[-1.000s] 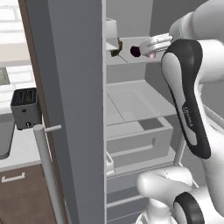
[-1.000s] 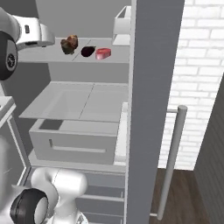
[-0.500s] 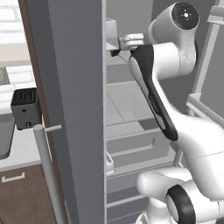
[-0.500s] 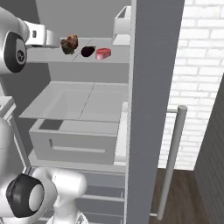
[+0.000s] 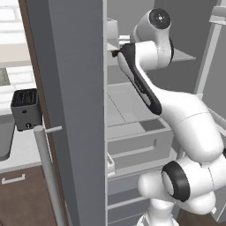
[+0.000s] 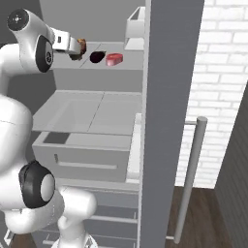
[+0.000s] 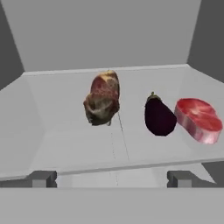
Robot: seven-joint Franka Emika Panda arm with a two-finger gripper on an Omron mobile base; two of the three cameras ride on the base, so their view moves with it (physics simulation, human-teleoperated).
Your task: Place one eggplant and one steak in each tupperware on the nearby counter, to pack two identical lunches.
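On the upper fridge shelf [image 7: 78,144] we've got three things lined up: the brown steak [image 7: 103,98] more or less dead ahead, the dark eggplant [image 7: 158,116] to its right in the hand view, and the pink steak [image 7: 198,119] right next to that, touching or close to it, hard to say which. Our fingers [image 7: 111,178] are spread wide and empty, hanging just at the front lip of the shelf, with the brown steak sitting between their lines but farther back, well clear of both tips. From the right base view the gripper [image 6: 72,46] is level with the shelf and just beside that brown chunk [image 6: 80,48]. What worries us: the brown steak looks propped up on its edge, lumpy and tall, so a nudge from one tip could probably tip it over or shove it toward the back wall. Also the eggplant is round and close by, so a sloppy approach might roll it into the pink steak or off the front.
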